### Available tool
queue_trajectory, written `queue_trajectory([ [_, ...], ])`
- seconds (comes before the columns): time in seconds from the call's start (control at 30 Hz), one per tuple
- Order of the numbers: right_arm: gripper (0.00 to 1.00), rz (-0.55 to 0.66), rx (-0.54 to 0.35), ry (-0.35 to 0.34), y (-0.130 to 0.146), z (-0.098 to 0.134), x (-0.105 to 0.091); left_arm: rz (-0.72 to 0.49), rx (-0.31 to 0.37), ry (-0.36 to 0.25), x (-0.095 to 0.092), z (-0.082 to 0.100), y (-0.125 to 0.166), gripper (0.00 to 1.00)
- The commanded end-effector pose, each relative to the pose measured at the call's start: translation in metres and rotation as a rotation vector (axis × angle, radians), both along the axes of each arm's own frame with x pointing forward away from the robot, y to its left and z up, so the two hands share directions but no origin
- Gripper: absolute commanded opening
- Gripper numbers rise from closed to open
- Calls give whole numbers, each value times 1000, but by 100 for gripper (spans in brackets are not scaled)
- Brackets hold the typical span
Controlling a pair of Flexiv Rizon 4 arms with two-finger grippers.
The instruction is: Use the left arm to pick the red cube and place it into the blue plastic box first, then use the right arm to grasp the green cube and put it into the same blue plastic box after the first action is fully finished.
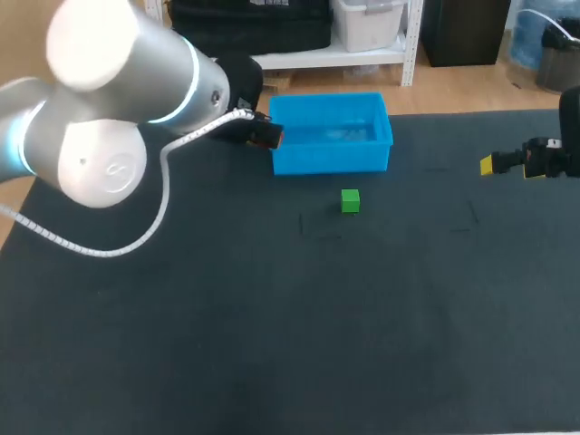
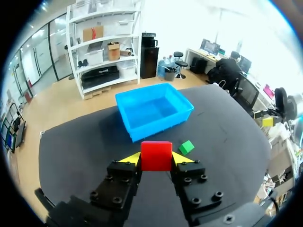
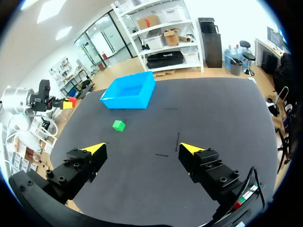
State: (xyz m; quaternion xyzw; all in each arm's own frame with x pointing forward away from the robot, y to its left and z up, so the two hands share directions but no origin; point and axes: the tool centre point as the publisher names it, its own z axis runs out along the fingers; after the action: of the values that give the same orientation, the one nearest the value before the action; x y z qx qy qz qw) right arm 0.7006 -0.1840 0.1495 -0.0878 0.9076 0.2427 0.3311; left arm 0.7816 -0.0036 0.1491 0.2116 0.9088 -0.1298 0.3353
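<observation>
My left gripper (image 2: 156,160) is shut on the red cube (image 2: 156,155), held in the air between its yellow tips. In the head view the left gripper (image 1: 269,133) hangs just left of the blue plastic box (image 1: 330,152), mostly hidden by the arm. The blue box (image 2: 155,112) lies ahead of the held cube and looks empty. The green cube (image 1: 350,200) sits on the dark table in front of the box; the green cube (image 2: 186,147) shows just beside the left fingers. My right gripper (image 3: 142,150) is open and empty above the table's right side; the green cube (image 3: 118,125) and the blue box (image 3: 129,91) lie far ahead of it.
The dark table (image 1: 272,326) spreads wide in front of the box and cube. My right gripper (image 1: 501,163) stays near the table's right edge. My left arm's big joint (image 1: 100,109) and its white cable (image 1: 136,236) overhang the table's left rear.
</observation>
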Motion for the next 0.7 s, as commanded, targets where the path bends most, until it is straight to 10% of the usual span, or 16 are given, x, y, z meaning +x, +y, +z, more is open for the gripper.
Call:
queue_trajectory([
  [0.03,100,1,0,0,0,0,0,-24,-35,-1,2,0,2,0],
  [0.7,100,1,0,0,0,0,0,-104,-33,-37,59,2,-12,0],
])
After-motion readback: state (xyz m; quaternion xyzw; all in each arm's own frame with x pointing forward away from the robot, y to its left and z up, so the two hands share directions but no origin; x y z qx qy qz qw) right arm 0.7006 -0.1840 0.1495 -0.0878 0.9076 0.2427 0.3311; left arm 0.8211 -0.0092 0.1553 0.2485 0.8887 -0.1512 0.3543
